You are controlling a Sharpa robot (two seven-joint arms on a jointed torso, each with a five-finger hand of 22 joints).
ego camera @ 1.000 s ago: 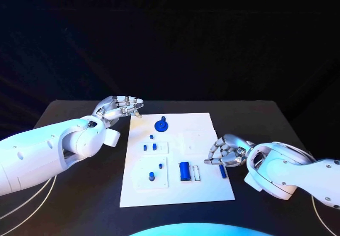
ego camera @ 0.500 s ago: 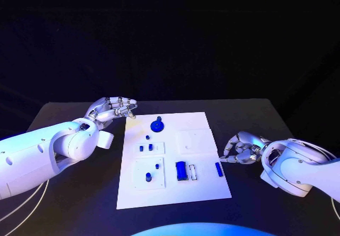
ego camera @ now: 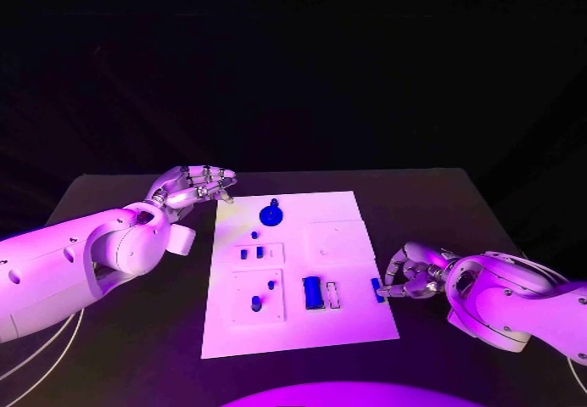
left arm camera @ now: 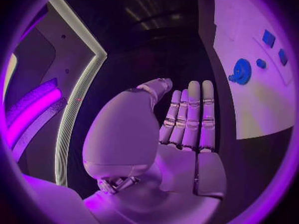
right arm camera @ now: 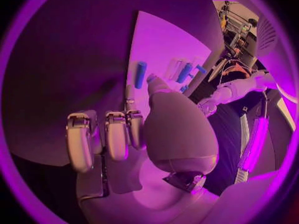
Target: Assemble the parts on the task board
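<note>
Robotics lab or demo booth. Black table (ego camera: 135, 331) against black backdrop, white task board (ego camera: 349, 326) at centre. Left wrist view: glowing light strip (left arm camera: 77, 92) along a panel edge. Right wrist view: equipment rack (right arm camera: 239, 20) near 1 o'clock.

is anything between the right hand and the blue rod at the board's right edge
Nothing visible. The right hand sits just beside the blue rod lying on the task board, with only bare board and table between them; its fingers are curled and hold nothing.
</note>
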